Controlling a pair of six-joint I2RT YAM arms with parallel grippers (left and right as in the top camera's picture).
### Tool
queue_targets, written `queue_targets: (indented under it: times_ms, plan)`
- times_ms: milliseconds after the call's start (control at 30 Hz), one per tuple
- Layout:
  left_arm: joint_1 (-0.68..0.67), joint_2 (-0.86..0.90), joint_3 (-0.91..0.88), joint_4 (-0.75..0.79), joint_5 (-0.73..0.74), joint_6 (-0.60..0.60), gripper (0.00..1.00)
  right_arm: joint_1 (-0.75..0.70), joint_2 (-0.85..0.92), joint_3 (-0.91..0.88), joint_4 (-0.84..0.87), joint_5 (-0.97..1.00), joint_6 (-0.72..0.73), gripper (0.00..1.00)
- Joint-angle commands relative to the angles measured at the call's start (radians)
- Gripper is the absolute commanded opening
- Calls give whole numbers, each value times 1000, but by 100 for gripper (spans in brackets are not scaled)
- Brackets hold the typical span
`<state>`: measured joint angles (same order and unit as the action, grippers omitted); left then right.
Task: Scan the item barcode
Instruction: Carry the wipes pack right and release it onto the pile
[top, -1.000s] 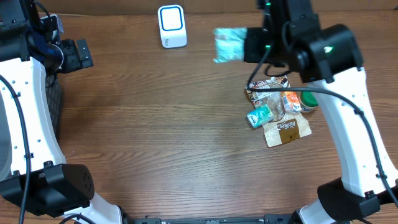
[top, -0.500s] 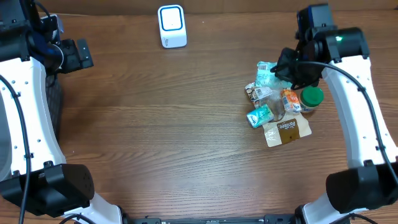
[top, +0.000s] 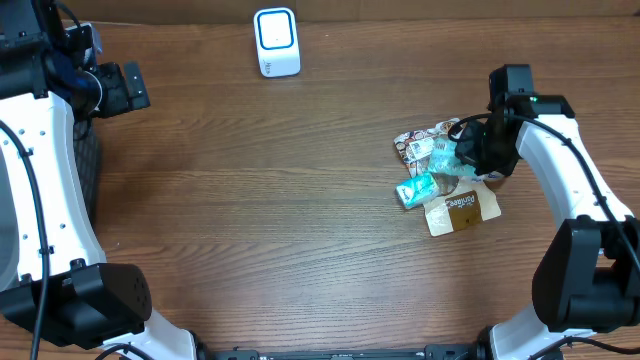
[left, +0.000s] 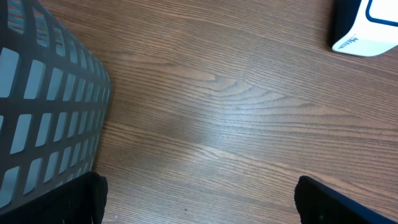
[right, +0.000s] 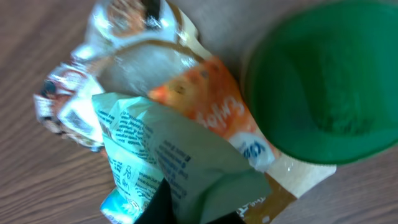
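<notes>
Wood-grain table (top: 250, 220), right gripper (top: 472, 152) low over the snack pile (top: 458, 208), narrow jaws pinching a mint-green packet (right: 180, 162) beside a green lid (right: 323, 93), white scanner (top: 276, 42) well apart, left gripper (left: 199, 205) spread wide near a mesh basket (left: 43, 106).

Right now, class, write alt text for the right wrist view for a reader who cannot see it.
A pale green printed packet fills the foreground, overlapping an orange-and-white wrapper beside a round green lid. Crumpled clear wrappers lie at upper left on a brown wooden table.
</notes>
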<state>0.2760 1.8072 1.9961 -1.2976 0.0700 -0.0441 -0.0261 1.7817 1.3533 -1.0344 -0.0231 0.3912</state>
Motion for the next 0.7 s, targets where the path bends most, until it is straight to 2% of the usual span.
queue_targets:
  times_ms: [0, 100, 233, 467, 667]
  plan:
    - [3, 11, 2, 0, -3, 22, 100, -8, -3, -8, -9, -5, 6, 22]
    - [3, 11, 2, 0, -3, 22, 100, -8, -4, -8, -20, -5, 6, 40]
    - [3, 11, 2, 0, -3, 22, 99, -8, -9, 11, -38, -12, 6, 53]
    - [3, 11, 2, 0, -3, 22, 100, -5, -60, 117, -122, -25, 6, 54]
    - [3, 11, 2, 0, -3, 22, 100, 27, -177, 188, -201, -30, 2, 54]
